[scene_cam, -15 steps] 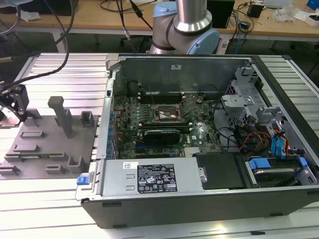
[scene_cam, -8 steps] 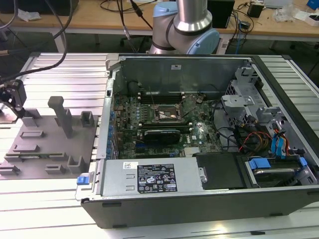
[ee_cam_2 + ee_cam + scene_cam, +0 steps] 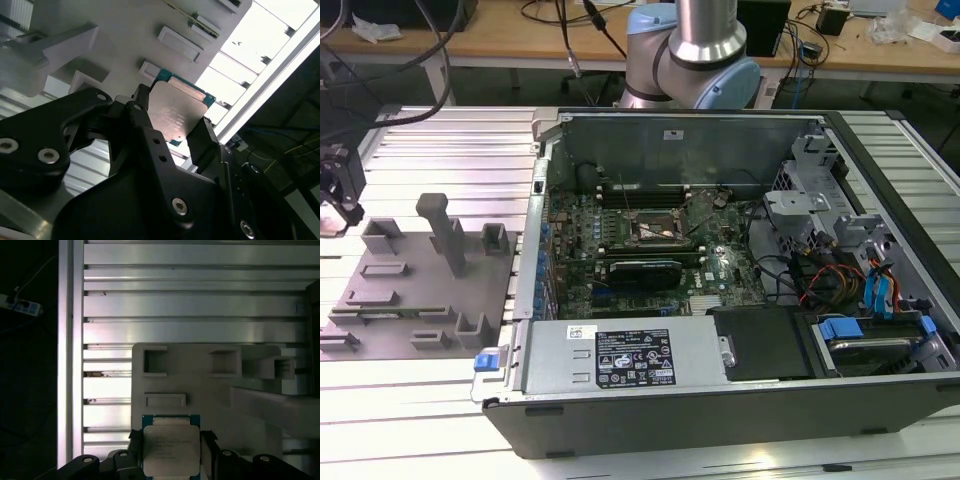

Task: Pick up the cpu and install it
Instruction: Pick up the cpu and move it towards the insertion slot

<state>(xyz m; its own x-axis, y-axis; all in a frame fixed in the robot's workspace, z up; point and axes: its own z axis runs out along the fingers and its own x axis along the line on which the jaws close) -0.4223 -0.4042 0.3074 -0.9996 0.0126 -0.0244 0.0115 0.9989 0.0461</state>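
The cpu (image 3: 169, 449) is a flat square chip with a silvery top and a thin green rim. It sits between the black fingers (image 3: 208, 441) of my gripper (image 3: 170, 442), which is shut on its two opposite edges. In the second wrist view the cpu (image 3: 177, 112) hangs tilted above the grey fixture plate (image 3: 125, 30), gripped by my gripper (image 3: 172, 125). In the exterior view my gripper (image 3: 338, 200) hovers at the far left, just past the fixture plate's (image 3: 410, 290) left edge. The open motherboard socket (image 3: 655, 228) lies inside the computer case (image 3: 720, 400).
Grey fixture blocks and a tall post (image 3: 445, 235) rise from the plate. The case's metal walls, the drive cage (image 3: 800, 200) and cables surround the motherboard. The arm's base (image 3: 690, 55) stands behind the case. The ribbed aluminium table (image 3: 200, 305) ends at a dark drop.
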